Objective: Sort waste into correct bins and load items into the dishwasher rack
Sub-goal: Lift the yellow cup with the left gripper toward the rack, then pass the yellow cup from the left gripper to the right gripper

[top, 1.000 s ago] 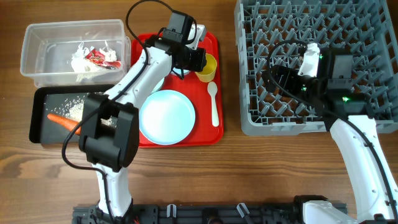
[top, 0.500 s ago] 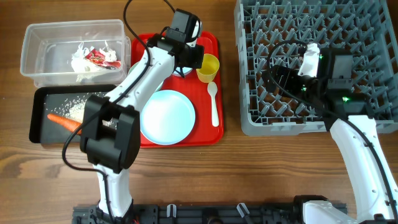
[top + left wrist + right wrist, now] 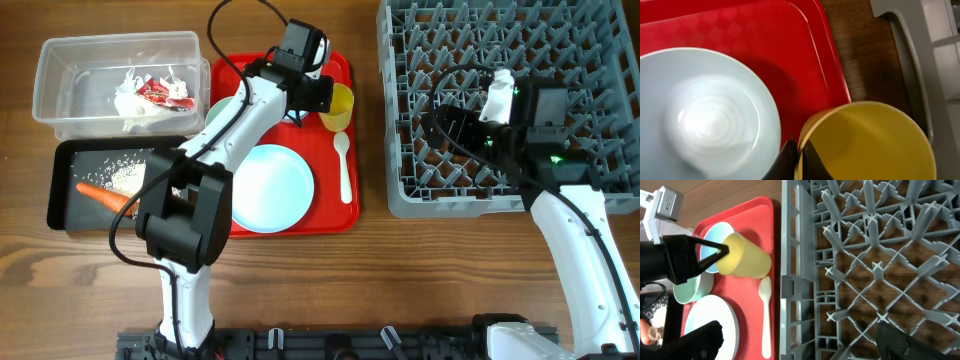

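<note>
step: loading cup | left gripper (image 3: pixel 797 154) clamped on yellow cup (image 3: pixel 340 108) rim, 1 o'clock corner of red tray (image 3: pixel 340 210) | right gripper (image 3: pixel 448 128) spread apart over dishwasher rack (image 3: pixel 600 60) | next: lift clear, carry toward 3 o'clock, seat between pegs

Grey rack (image 3: pixel 860 255) is seen filling the right side, w/ wood tabletop (image 3: pixel 730 195) showing thru the grid. Yellow cup (image 3: pixel 747 257) is tilted over the red tray (image 3: pixel 767 235), gripped at the rim by the left end effector (image 3: pixel 725 251). Blue bowl (image 3: pixel 715 235) is partly hidden behind it, w/ green bowl (image 3: pixel 687 287) next to that. White spoon (image 3: pixel 766 315) is laid flat just beside the rack edge, and the plate (image 3: pixel 707 325) is cut off at bottom left. Right end effector (image 3: pixel 800 327) is spread wide, nothing btwn its fingers (image 3: pixel 702 340).
</note>
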Available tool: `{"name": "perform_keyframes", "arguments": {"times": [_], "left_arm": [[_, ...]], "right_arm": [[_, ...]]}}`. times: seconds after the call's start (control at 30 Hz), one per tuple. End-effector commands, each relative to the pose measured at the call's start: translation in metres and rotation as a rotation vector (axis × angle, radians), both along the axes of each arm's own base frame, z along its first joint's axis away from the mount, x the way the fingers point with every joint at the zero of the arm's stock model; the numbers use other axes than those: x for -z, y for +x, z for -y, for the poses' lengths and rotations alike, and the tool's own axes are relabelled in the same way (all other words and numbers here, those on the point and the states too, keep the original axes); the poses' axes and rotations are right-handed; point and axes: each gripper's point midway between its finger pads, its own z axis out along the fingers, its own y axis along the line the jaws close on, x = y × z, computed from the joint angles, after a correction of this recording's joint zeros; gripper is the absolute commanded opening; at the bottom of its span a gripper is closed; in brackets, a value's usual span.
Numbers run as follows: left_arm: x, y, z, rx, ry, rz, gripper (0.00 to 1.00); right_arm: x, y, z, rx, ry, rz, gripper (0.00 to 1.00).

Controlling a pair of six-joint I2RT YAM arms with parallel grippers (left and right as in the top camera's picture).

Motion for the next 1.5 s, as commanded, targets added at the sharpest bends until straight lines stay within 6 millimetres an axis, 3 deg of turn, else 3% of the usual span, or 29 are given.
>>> {"name": "perform_keyframes", "arguments": {"times": [0.0,0.07,0.13,0.3,0.47,0.57,0.7,0.97,1.17,1.47], "left_arm": [[-0.004,0.002,0.007,0.012,-0.027,0.003,0.04],[-0.012,0.002,0.007,0.018,-0.064,0.001,0.04],[-0.034,0.003,0.006,-0.002,-0.155,-0.001,0.04],[-0.118,-0.001,-0.012,0.059,-0.435,0.037,0.04],[-0.194,-0.026,-0.039,0.208,-0.777,0.021,0.04],[-0.221,-0.045,-0.044,0.324,-0.950,-0.019,0.04],[-0.249,-0.066,-0.039,0.485,-1.088,-0.030,0.04],[-0.261,-0.086,-0.007,0.640,-1.114,-0.019,0.04],[-0.263,-0.093,0.001,0.667,-1.132,-0.050,0.04],[-0.265,-0.093,0.004,0.684,-1.124,-0.028,0.04]], "right_arm": [[0.004,0.001,0.001,0.005,0.003,-0.010,1.00],[0.002,0.000,-0.003,-0.010,0.021,-0.008,1.00],[-0.006,0.001,-0.014,-0.056,0.072,0.020,1.00],[-0.045,0.007,-0.042,-0.194,0.204,0.163,1.00],[-0.083,0.013,-0.060,-0.293,0.311,0.303,1.00],[-0.104,0.015,-0.070,-0.388,0.331,0.415,1.00],[-0.139,0.002,-0.093,-0.620,0.393,0.592,1.00],[-0.157,-0.007,-0.135,-0.777,0.422,0.722,1.00],[-0.152,-0.009,-0.150,-0.812,0.438,0.712,0.99],[-0.153,-0.015,-0.165,-0.839,0.457,0.714,0.84]]}}
